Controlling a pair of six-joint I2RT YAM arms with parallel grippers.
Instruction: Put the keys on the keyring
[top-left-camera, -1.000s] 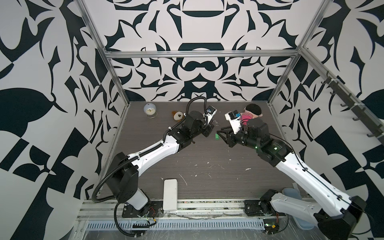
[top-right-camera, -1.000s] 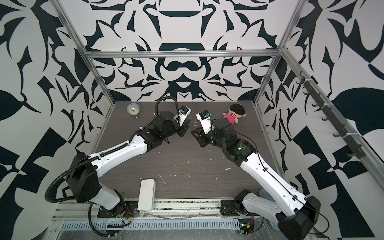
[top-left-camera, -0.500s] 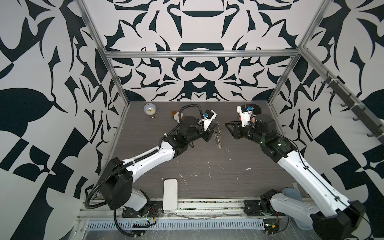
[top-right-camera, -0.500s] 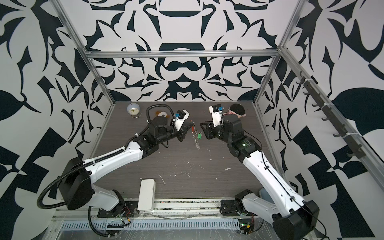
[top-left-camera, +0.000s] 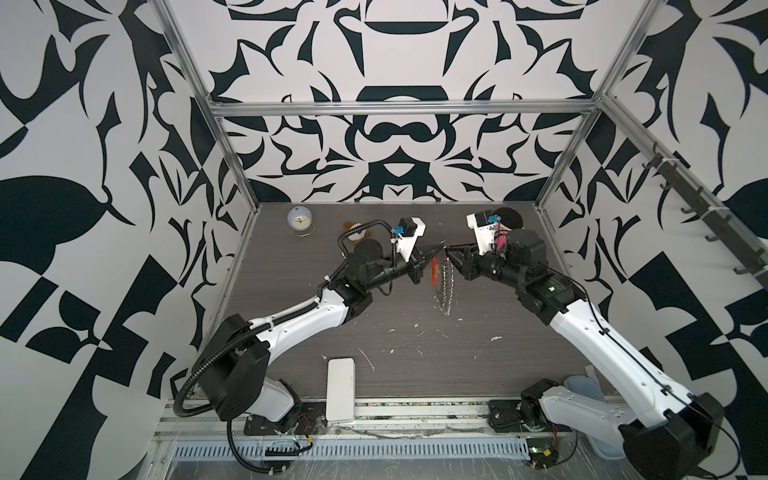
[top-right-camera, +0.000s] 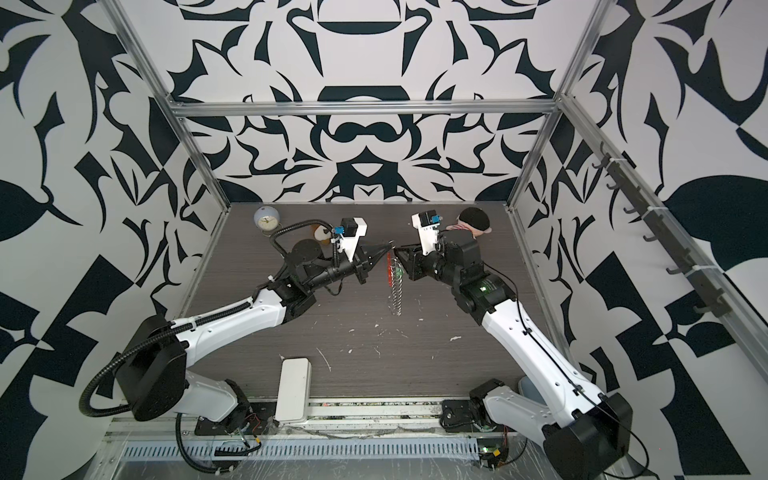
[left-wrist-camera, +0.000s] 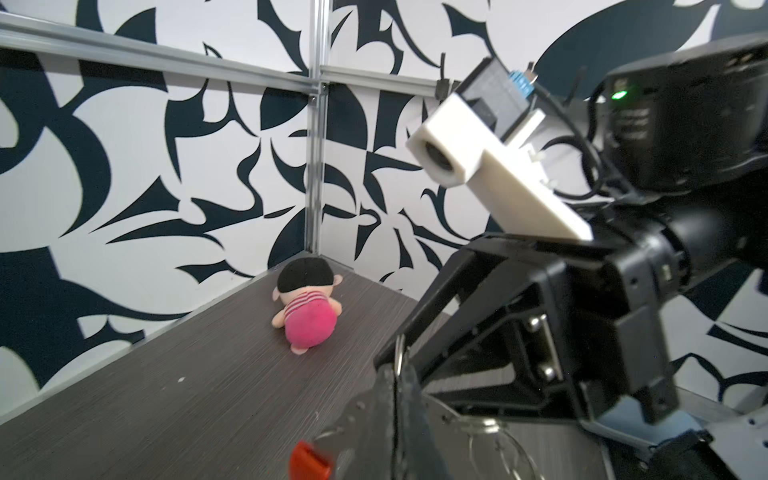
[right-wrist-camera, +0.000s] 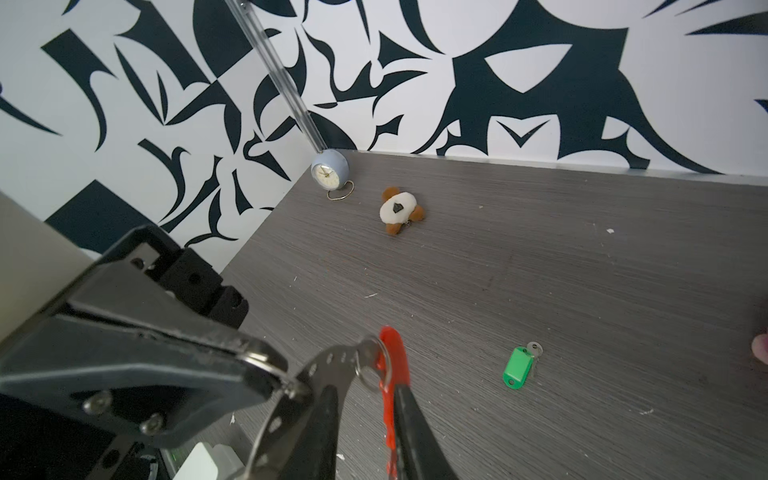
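The keyring (top-left-camera: 441, 282) hangs in the air over the middle of the table, its red bar (top-right-camera: 389, 269) beside a dangling chain of silver rings. My left gripper (top-left-camera: 441, 245) is shut on a silver ring at its top, which shows pinched between the tips in the left wrist view (left-wrist-camera: 398, 372). From the opposite side my right gripper (top-left-camera: 449, 248) meets it. Its fingers stand apart in the right wrist view (right-wrist-camera: 363, 390), and the red bar (right-wrist-camera: 392, 374) lies between them against one finger. The green-headed key (right-wrist-camera: 517, 368) lies on the table below, held by nothing.
A small blue-grey clock (top-left-camera: 300, 219) and a white-and-brown plush (right-wrist-camera: 399, 210) sit at the back left. At the back right corner lies a pink plush doll (left-wrist-camera: 307, 320). A white box (top-left-camera: 340, 388) rests at the table's front edge. White flecks dot the wood surface.
The left arm rose and lifted the keyring clear. The right gripper swung away, then came back to the keyring's top with narrower jaws. The key stayed down.
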